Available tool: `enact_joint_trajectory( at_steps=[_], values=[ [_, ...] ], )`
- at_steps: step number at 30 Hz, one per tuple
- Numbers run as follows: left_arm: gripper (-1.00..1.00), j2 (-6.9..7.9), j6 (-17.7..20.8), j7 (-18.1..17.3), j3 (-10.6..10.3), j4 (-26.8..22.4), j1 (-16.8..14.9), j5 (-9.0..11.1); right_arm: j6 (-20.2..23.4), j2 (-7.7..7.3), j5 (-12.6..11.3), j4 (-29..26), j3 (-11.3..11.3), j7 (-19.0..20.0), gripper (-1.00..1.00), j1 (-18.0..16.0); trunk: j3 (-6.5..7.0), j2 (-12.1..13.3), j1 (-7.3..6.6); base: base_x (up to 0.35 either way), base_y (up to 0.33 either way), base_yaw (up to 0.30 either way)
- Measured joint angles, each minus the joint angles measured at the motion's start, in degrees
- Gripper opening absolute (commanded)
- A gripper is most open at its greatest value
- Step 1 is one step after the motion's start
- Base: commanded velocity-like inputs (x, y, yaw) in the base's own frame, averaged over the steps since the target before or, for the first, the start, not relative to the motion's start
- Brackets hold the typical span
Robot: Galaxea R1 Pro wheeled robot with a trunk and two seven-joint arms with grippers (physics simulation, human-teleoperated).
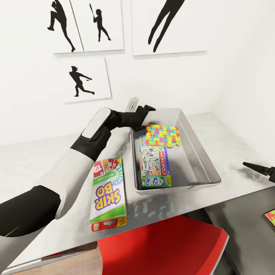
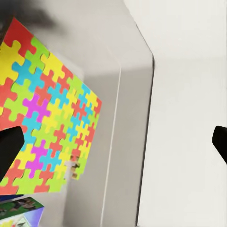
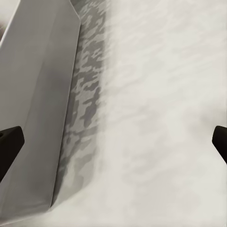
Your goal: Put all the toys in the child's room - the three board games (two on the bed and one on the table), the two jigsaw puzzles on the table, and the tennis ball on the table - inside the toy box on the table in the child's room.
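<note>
While your left arm reaches out over the table (image 1: pixel 34 160), the nearest thing to you is the red seat (image 1: pixel 168 248) tucked below the desk's front edge, smooth and rounded. Just past that edge lies the SKIP-BO board game (image 1: pixel 108 193), a flat printed carton in green, white and red, flat on the pale mottled tabletop and just beside the toy box (image 1: pixel 202 152) but outside it, so by my reading that one is yet to go in. At the right edge a corner of a second jigsaw puzzle (image 1: pixel 270 216) peeks in on the darker wing, also outside the bin. Your right gripper (image 1: pixel 263 169) hangs near that side with its dark fingertips (image 3: pixel 9 142) spread wide apart over bare tabletop next to the bin's outer wall, holding nothing. Inside the shallow grey bin, with its low straight walls and matte plastic look, the MONOPOLY box (image 1: pixel 154 168) lies at the near end, overlapping a blue box (image 1: pixel 142 140) beneath it. Further in, a jigsaw puzzle (image 1: pixel 163 135) rests flat, a thin square of interlocking yellow, pink, green and blue pieces. Your left gripper (image 1: pixel 142 110) hovers over the bin's far left corner, jaws parted and empty above that puzzle. I judge roughly half the job done. On the white wall beyond hang black silhouette posters (image 1: pixel 86 78).
</note>
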Motion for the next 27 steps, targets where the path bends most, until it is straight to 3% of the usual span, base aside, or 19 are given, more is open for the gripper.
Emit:
enact_joint_trajectory(
  at_steps=[9,18,27],
  values=[
    [1.0,1.04,0.26,5.81,3.76,-10.4,3.08,0.07,0.0,-0.07,0.02,0.01,-0.04,0.0,1.0,0.0,0.0,0.0,0.0,0.0,0.0,0.0],
    [1.0,2.27,0.41,7.07,4.81,-18.35,5.38,-0.08,0.0,-0.07,-0.01,0.0,-0.05,0.0,1.0,0.0,0.0,0.0,0.0,0.0,0.0,0.0],
    [1.0,3.16,0.46,7.22,5.06,-22.43,7.39,-0.48,0.0,-0.02,0.0,0.0,0.01,0.0,1.0,0.0,0.0,0.0,0.0,-0.001,0.0,0.0]
  ],
)
